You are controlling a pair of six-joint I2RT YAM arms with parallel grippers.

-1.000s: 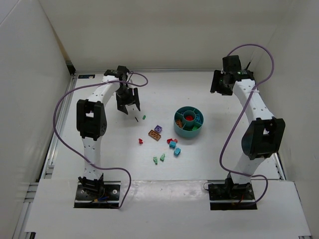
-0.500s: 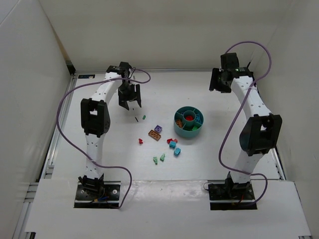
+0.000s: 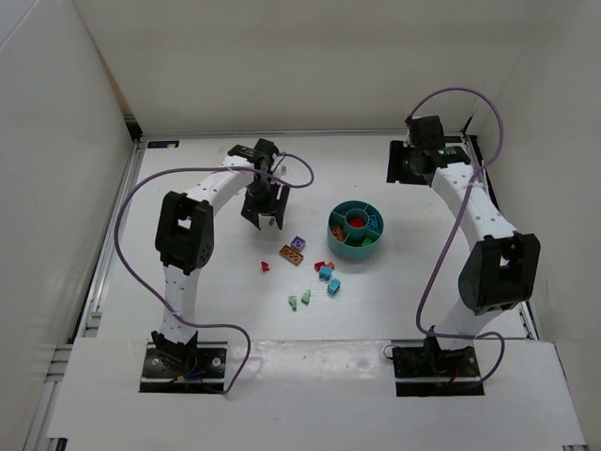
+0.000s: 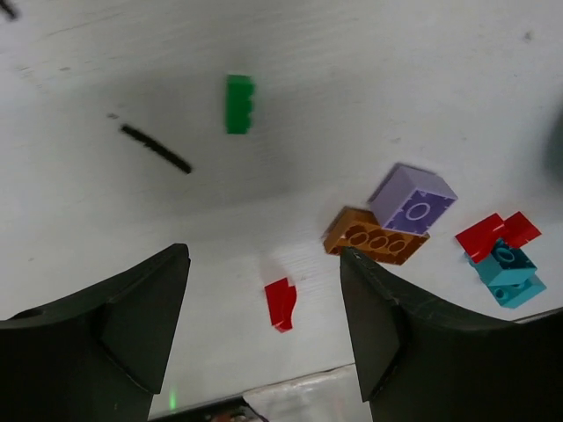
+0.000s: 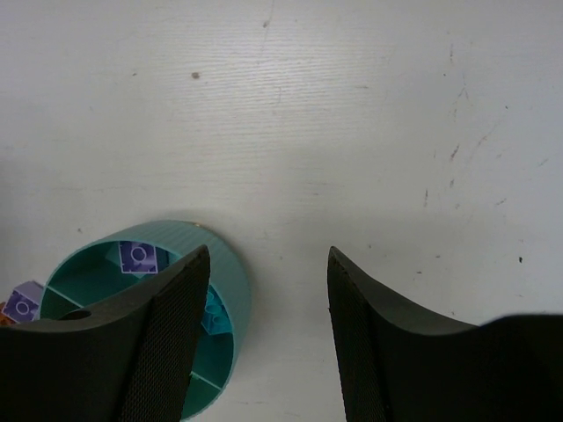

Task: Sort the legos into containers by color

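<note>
The teal bowl [image 3: 355, 251] stands right of centre, with red legos in its middle cup and a purple lego [image 5: 138, 257] and a blue lego [image 5: 211, 313] in its compartments. Loose legos lie to its left: purple [image 3: 299, 242], orange [image 3: 292, 255], small red [image 3: 266, 266], a red and teal cluster [image 3: 326, 272] and two green ones [image 3: 299, 300]. My left gripper [image 3: 265, 218] hangs open above a green lego [image 4: 238, 104], nothing between its fingers. The right gripper [image 3: 402, 165] is open and empty behind the bowl's right side.
A thin black mark [image 4: 156, 148] lies on the white table near the green lego. White walls enclose the table on the left, back and right. Purple cables loop off both arms.
My left gripper has shifted slightly right and toward the loose bricks, to over the green lego. The right gripper has shifted slightly left and toward the front.
</note>
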